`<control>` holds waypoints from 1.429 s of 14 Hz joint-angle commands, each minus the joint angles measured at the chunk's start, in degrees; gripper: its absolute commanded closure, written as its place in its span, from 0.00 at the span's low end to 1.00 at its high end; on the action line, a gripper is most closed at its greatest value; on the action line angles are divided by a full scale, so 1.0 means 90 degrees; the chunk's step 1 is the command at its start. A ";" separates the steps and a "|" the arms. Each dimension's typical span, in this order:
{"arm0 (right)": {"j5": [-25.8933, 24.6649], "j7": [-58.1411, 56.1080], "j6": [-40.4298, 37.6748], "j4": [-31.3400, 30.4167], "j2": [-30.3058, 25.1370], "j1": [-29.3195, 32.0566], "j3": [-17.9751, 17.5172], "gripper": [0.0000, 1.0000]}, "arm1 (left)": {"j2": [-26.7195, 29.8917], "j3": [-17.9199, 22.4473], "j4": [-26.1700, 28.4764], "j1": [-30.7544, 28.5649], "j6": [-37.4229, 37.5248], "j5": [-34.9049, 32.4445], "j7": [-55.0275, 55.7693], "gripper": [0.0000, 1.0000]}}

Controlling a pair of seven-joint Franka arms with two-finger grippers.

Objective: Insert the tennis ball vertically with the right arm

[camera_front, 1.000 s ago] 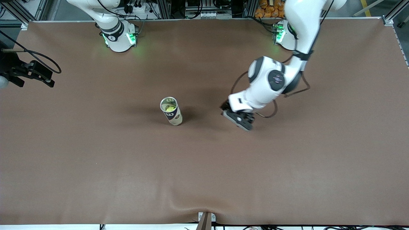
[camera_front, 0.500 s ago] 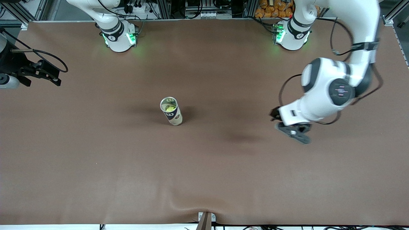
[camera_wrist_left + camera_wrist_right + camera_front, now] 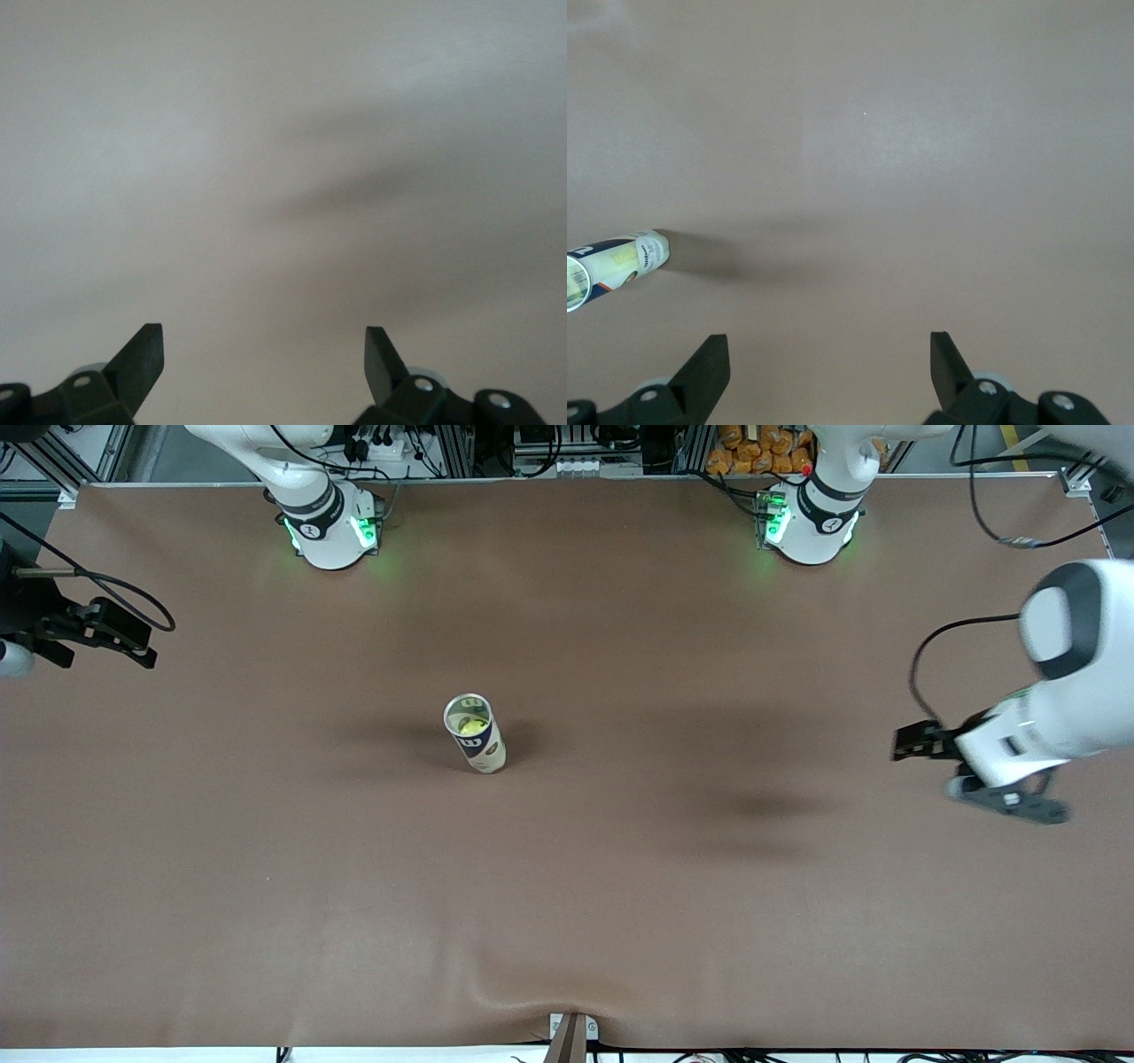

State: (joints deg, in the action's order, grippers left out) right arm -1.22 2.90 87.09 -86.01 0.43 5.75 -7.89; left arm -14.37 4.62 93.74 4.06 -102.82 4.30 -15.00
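Note:
The tennis ball (image 3: 468,727) shows yellow-green through the open top of a tube (image 3: 476,736) that stands upright in the middle of the table. My right gripper (image 3: 97,636) hangs open and empty over the table's edge at the right arm's end, well apart from the tube. In the right wrist view the right gripper (image 3: 829,350) is open over bare mat, with the tube (image 3: 620,261) off to one side. My left gripper (image 3: 1017,806) is open and empty over the left arm's end of the table. The left wrist view shows the left gripper (image 3: 264,345) over bare mat.
A brown mat (image 3: 567,886) covers the whole table. Both arm bases (image 3: 332,531) (image 3: 811,527) stand along the edge farthest from the front camera. A small bracket (image 3: 571,1035) sits at the middle of the nearest edge.
The left arm has swung away from beside the tube toward its own end of the table, gripper still open. The right gripper has only shifted slightly. The tube has not moved.

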 commanded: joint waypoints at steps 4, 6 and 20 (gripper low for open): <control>-0.0020 -0.0049 -0.0086 0.0210 0.0089 0.0103 -0.0061 0.00 | 0.0804 -0.0132 -0.0591 -0.0178 0.1413 -0.0595 0.0592 0.00; -0.0020 0.0000 -0.0096 0.0249 0.0089 0.0103 -0.0061 0.00 | 0.1136 -0.0171 -0.0678 -0.0158 0.1851 -0.0595 0.0865 0.00; -0.0020 -0.0049 -0.0067 0.0367 0.0147 0.0279 -0.0071 0.00 | 0.1148 -0.0503 -0.1157 0.0086 0.2196 -0.0625 0.1423 0.00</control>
State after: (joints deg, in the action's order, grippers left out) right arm -1.22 2.92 87.09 -84.35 1.02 7.11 -7.63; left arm -3.41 0.21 85.19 5.05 -84.39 0.15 -2.93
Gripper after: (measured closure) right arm 0.000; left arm 0.000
